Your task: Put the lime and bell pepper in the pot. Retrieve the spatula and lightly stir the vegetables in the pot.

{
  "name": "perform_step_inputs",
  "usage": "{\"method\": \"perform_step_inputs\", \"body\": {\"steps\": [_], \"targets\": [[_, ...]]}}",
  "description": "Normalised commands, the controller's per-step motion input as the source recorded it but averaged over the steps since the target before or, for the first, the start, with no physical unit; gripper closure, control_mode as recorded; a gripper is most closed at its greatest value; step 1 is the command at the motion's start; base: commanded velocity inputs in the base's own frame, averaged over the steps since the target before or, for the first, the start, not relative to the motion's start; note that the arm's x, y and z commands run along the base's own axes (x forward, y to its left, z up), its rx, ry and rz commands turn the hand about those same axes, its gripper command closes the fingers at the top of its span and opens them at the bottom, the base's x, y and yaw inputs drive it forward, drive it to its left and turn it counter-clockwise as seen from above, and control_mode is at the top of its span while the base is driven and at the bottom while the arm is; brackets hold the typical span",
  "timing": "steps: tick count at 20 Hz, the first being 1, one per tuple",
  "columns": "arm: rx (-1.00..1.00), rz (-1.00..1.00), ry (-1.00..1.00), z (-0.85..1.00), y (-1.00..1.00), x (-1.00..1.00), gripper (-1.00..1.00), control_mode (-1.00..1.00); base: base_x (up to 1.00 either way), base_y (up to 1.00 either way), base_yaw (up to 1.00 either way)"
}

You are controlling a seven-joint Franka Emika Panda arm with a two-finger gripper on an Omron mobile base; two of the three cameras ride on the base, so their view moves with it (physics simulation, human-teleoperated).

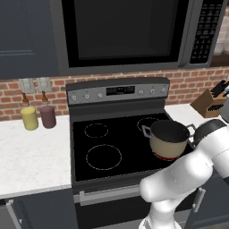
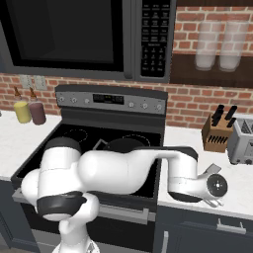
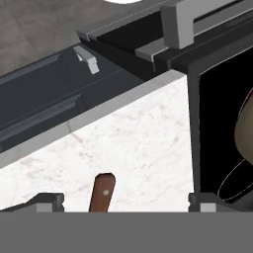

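Note:
The tan pot stands on the stove's front right burner, and its side shows at the right edge of the hand view as the pot. Its inside looks dark, and no pepper or lime can be made out in it. My arm reaches over the white counter right of the stove. There my gripper is open, its two tips far apart. The spatula's reddish-brown handle lies on the counter between them, untouched. In the right base view, the gripper hangs low over the counter, with a pale grey piece, likely the spatula blade, just behind it.
A wooden knife block and a toaster stand at the back of the right counter. Yellow jar and maroon jar sit on the left counter. The counter's front edge drops to dark cabinet drawers.

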Motion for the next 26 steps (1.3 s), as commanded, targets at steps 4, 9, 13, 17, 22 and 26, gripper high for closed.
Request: {"method": "perform_step_inputs", "body": {"steps": [4, 9, 13, 17, 22, 26], "targets": [[-0.01, -0.05, 0.04, 0.00, 0.00, 0.40, -1.00, -1.00, 0.00, 0.00, 0.00], [-0.02, -0.03, 0.10, -0.13, 0.00, 0.48, -1.00, -1.00, 0.00, 0.00, 0.00], [-0.01, -0.01, 0.11, -0.28, 0.00, 0.27, -1.00, -1.00, 0.00, 0.00, 0.00], [0.00, -0.01, 0.09, -0.31, -0.05, 0.07, -1.00, -1.00, 0.00, 0.00, 0.00], [0.00, 0.00, 0.07, -0.18, -0.07, 0.17, -1.00, -1.00, 0.00, 0.00, 0.00], [0.00, 0.00, 0.04, -0.03, -0.15, 0.27, -1.00, -1.00, 0.00, 0.00, 0.00]]}}
